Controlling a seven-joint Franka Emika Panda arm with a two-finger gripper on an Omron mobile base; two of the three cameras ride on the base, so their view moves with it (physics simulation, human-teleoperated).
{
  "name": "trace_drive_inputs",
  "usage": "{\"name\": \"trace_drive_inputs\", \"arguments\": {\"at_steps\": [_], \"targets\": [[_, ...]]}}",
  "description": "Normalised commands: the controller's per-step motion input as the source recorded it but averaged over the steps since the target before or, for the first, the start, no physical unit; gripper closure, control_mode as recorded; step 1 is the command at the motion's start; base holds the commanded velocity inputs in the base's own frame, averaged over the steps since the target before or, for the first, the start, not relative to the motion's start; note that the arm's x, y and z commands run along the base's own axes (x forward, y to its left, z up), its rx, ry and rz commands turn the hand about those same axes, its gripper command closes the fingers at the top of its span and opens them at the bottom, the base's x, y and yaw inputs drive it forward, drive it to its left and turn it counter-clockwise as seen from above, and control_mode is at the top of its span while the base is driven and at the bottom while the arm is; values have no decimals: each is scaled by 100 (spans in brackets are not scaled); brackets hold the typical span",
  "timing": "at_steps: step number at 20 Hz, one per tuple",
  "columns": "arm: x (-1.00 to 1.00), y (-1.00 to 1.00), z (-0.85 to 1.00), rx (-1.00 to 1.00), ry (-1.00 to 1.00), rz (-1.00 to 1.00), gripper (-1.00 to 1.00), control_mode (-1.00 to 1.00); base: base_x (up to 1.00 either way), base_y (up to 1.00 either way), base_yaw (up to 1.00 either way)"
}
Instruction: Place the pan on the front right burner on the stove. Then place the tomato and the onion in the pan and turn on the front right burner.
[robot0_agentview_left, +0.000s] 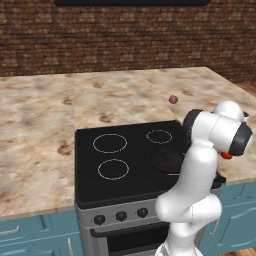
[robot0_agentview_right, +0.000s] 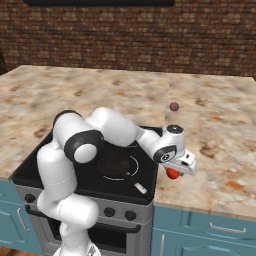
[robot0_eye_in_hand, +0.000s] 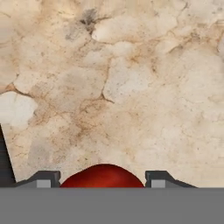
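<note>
Gripper low over the counter, just right of the stove. Tomato sits between the two fingertips, one tip on each side. No gaps show between tips and fruit, so the jaws are closed on its sides as far as the hand view shows.

From the right base view the tomato peeks out under the hand, resting at the counter's front edge, just beside the stove's corner.

Pan is near the hand, to its stove side, on the front right burner, handle pointing toward the front edge. Onion lies well beyond the hand, toward the wall, on open counter.

Risks, as judged:
- Round fruit, smooth skin: an off-centre squeeze could squirt it out forward or sideways.
- It lies close to the counter edge; a nudge could roll it off.
- Carrying across, the hand passes near the pan handle; a knock could shift the pan off its ring.

Hard to read:
- Lower half of the tomato cut off at the bottom of the hand view.
- Arm covers part of the pan and burner ring in the left base view.
- Right-hand knobs are behind the arm there.
</note>
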Motion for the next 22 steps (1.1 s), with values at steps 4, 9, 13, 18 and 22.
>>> {"name": "trace_drive_inputs", "arguments": {"at_steps": [4, 9, 13, 18, 22], "targets": [[-18, 29, 59, 0, -10, -5, 100, -100, 0, 0, 0], [-16, 54, 47, 0, -8, -1, 100, -100, 0, 0, 0], [-11, 66, 31, 0, -4, 0, 100, -100, 0, 0, 0], [-5, 72, 18, 0, -1, 0, 100, -100, 0, 0, 0], [0, 69, 7, 0, 0, 0, 100, -100, 0, 0, 0]]}}
